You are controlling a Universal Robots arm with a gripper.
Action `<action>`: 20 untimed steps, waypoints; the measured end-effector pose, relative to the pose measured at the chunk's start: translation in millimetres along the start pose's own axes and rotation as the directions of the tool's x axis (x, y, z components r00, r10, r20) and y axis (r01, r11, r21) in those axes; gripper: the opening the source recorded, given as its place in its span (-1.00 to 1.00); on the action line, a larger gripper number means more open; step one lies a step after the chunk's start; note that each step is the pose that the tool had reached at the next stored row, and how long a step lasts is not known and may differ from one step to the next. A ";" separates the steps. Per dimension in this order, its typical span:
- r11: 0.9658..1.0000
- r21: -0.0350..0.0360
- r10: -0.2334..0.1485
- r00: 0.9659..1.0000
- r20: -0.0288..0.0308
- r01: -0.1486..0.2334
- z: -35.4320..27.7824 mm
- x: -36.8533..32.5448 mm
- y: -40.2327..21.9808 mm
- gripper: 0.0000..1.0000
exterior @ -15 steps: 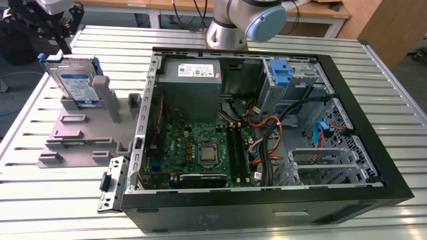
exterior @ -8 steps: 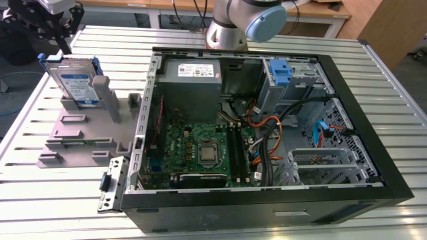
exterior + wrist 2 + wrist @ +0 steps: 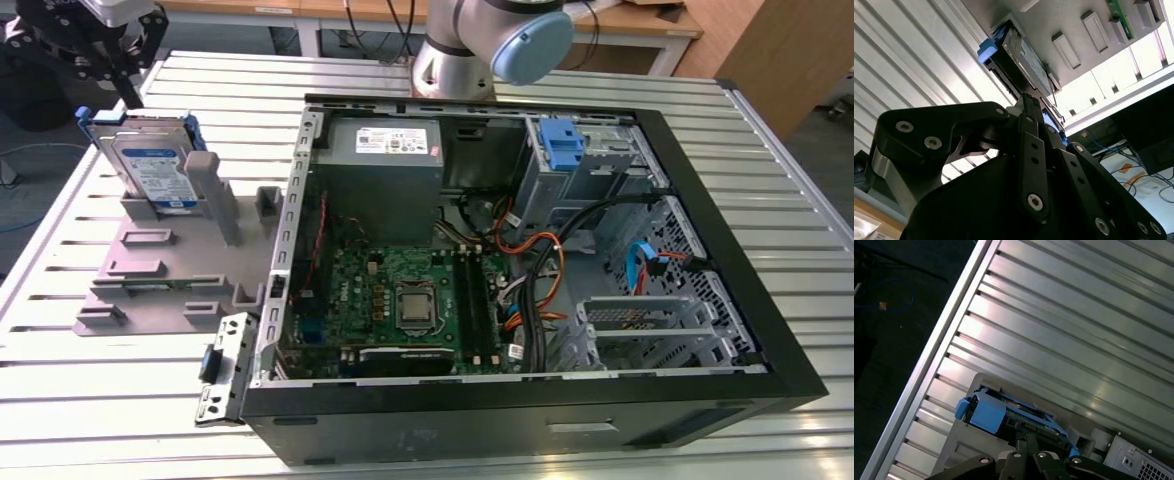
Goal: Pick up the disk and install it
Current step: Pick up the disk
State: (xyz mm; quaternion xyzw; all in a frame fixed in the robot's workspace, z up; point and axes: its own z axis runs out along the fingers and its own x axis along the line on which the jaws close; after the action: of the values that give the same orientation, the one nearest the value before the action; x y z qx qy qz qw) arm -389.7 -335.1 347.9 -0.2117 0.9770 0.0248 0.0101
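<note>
One black robot gripper point(image 3: 1026, 440), seen in the first wrist view just over the blue edge of the disk. In the exterior view it hangs close above the disk's top edge, at the exterior view's far left. Whether it is spread or clamped: cannot tell.

One flat silver-grey hard disk in a blue plastic bracket point(image 3: 150, 165). It stands upright on its edge in a slot of one pale grey plastic fixture block point(image 3: 147, 250), outside the computer, not yet installed. It carries a white-and-blue label on the face; the print is too small to make out.

One open black desktop computer case point(image 3: 747, 250) lies on its side on the slatted aluminium table point(image 3: 80, 400), just beside the fixture, toward the exterior view's right. Inside the case:
- one green motherboard point(image 3: 387, 290)
- one grey metal box point(image 3: 387, 175) with one white sticker, text not legible
- one bare blue plastic latch piece point(image 3: 563, 143) in the drive bay at the far corner
- a bundle of orange cables point(image 3: 545, 285)

One grey-and-blue robot arm point(image 3: 467, 40) rises behind the case.
</note>
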 end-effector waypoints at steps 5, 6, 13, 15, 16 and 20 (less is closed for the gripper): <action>1.000 0.000 -0.007 1.000 0.000 0.007 0.1 0.7 0.3 -0.79; 1.000 0.000 -0.007 1.000 0.000 0.007 0.2 1.2 0.5 -0.79; 1.000 0.000 -0.007 1.000 0.000 0.007 0.5 2.7 1.3 -0.79; 1.000 0.000 -0.010 1.000 0.000 0.010 0.5 2.7 1.3 -0.79; 1.000 -0.001 -0.017 1.000 -0.001 0.017 0.5 2.8 1.3 -0.79; 0.997 -0.003 -0.080 0.997 -0.003 0.080 0.7 2.8 1.3 -0.79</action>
State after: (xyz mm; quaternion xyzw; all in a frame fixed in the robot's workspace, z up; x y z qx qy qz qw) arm -392.7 -335.0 347.1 -0.2509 0.9676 0.0252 0.0092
